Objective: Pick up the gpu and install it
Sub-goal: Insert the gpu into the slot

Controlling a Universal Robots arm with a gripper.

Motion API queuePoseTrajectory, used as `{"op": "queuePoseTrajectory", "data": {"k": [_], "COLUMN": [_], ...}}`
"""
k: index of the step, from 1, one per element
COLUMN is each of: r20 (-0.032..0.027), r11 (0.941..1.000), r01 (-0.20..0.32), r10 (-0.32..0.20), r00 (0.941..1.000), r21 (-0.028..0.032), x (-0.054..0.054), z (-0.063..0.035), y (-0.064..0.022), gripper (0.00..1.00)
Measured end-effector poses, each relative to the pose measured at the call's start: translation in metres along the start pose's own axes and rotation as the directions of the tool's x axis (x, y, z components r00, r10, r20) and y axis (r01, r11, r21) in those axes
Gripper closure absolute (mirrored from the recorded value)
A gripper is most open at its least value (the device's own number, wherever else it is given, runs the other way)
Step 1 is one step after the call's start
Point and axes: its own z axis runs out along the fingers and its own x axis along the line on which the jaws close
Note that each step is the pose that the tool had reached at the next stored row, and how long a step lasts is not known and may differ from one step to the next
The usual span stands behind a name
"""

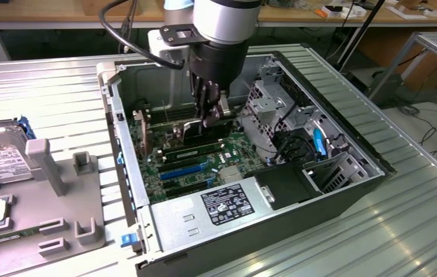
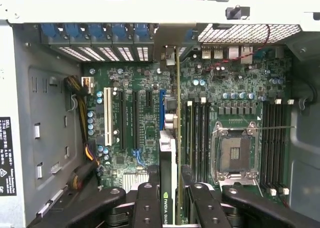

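The motherboard (image 2: 145,83) is showing dark green. On it, a white expansion slot (image 2: 107,117) is standing out beside black slots (image 2: 122,120) and a blue slot (image 2: 162,107). The gpu (image 2: 169,200) over the motherboard is wearing a black label with green-and-white lettering. Blue clips (image 2: 75,30) are lining the motherboard's edge.

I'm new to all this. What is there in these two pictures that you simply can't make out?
- Whether the gpu sits in its slot: wrist view, the card itself covers the slot; exterior view, the gripper blocks it.
- The gpu's label: wrist view, cut off at the picture's edge between the fingers.
- Text on the power supply label: exterior view, too small.
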Motion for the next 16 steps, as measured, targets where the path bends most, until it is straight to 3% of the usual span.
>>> {"op": "queuePoseTrajectory", "data": {"k": [5, 16], "r20": [-0.0040, -0.0100], "r11": [1.0000, 0.9994], "r01": [0.000, -0.033], "r10": [0.000, 0.033], "r00": [1.0000, 0.9994], "r21": [0.0042, 0.0091], "x": [0.000, 0.001], "z": [0.0052, 0.0306], "y": [0.0027, 0.0058], "gripper": [0.73, 0.73]}}
